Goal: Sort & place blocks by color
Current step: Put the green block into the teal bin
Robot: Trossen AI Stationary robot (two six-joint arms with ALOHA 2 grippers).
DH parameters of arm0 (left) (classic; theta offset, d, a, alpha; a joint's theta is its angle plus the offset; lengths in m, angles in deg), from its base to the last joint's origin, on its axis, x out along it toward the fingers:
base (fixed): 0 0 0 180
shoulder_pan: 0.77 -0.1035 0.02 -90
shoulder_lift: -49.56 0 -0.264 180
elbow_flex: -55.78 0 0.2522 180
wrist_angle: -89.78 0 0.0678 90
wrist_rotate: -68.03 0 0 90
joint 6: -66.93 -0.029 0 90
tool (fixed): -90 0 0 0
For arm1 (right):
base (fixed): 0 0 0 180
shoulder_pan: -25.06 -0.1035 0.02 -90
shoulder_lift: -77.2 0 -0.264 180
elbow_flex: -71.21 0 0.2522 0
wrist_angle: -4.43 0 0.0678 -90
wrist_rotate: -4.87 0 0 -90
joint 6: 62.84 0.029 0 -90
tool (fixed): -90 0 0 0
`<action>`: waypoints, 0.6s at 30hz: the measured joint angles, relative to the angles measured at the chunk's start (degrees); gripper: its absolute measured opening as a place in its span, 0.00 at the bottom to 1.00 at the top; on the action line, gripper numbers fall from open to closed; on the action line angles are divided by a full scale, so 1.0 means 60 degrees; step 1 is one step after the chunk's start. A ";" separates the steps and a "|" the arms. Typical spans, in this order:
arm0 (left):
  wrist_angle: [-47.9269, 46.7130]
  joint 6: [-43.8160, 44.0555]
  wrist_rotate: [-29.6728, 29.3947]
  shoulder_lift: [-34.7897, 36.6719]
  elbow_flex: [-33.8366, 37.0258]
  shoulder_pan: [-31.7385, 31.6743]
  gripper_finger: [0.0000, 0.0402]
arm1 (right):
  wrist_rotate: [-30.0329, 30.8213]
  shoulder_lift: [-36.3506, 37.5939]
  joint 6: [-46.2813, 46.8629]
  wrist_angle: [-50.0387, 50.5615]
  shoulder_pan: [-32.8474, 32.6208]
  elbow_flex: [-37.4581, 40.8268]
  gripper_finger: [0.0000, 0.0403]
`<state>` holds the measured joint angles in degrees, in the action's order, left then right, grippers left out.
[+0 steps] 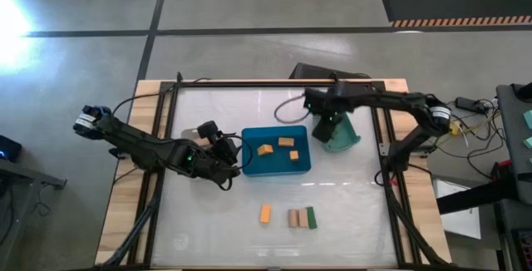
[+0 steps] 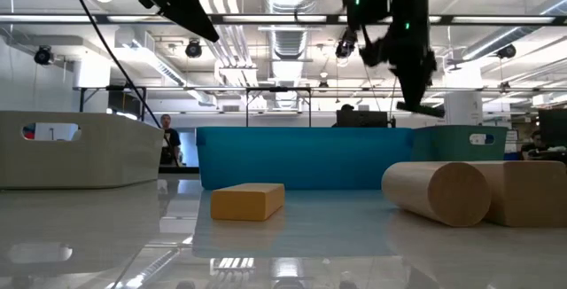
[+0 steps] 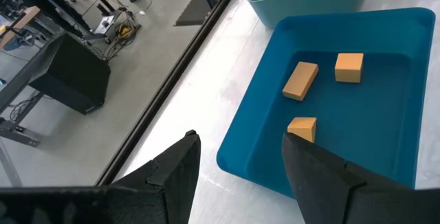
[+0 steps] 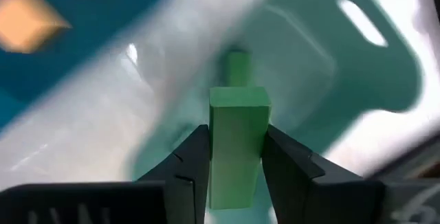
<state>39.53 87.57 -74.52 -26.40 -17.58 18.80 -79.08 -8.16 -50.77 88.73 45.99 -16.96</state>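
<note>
The white table top [image 1: 349,204] carries a rectangular blue plastic bin [image 1: 277,168] at its middle, with a teal plastic bin [image 1: 342,137] just to its right and a pale cream bin [image 2: 80,152] on the left side. Three orange blocks [image 1: 286,142] lie inside the blue bin. Nearer the front edge, well apart from the bins, sit a loose orange block [image 1: 265,214], a pale tan wooden block [image 1: 293,219] and a dark green block [image 1: 311,218], the last two touching side by side.

The right gripper [image 4: 235,157] hangs above the teal bin, its fingers closed on a green rectangular block [image 4: 238,124] held level; another green piece already lies in that bin below it. The left gripper [image 3: 237,159] waits at the blue bin's left rim, fingers spread and holding nothing.

The risk, as I judge it, lies in the release. The held block lies level across the fingertips, but it may tumble on landing and bounce off the piece beneath. If the gripper sits too near the bin's wall towards the blue bin, the block could strike the rim and fall onto the table or among the orange ones.
</note>
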 joint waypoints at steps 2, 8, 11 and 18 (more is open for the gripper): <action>-0.0001 0.0000 0.0003 0.0000 0.0000 0.0000 0.47 | -0.0036 -0.0153 -0.0277 -0.0075 0.0559 0.0025 0.24; -0.0001 0.0000 -0.0001 0.0000 0.0000 0.0000 0.47 | -0.0512 -0.0731 -0.0774 -0.0195 0.1397 0.0040 0.27; -0.0001 0.0000 -0.0001 0.0000 0.0000 0.0000 0.47 | -0.0506 -0.0949 -0.0910 -0.0236 0.1442 0.0047 0.33; 0.0000 0.0004 0.0002 0.0000 0.0000 0.0000 0.47 | -0.0512 -0.0917 -0.0878 -0.0311 0.1431 0.0051 0.41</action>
<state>39.53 87.60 -74.51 -26.40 -17.58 18.80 -82.15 -13.66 -56.04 86.87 54.58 -16.65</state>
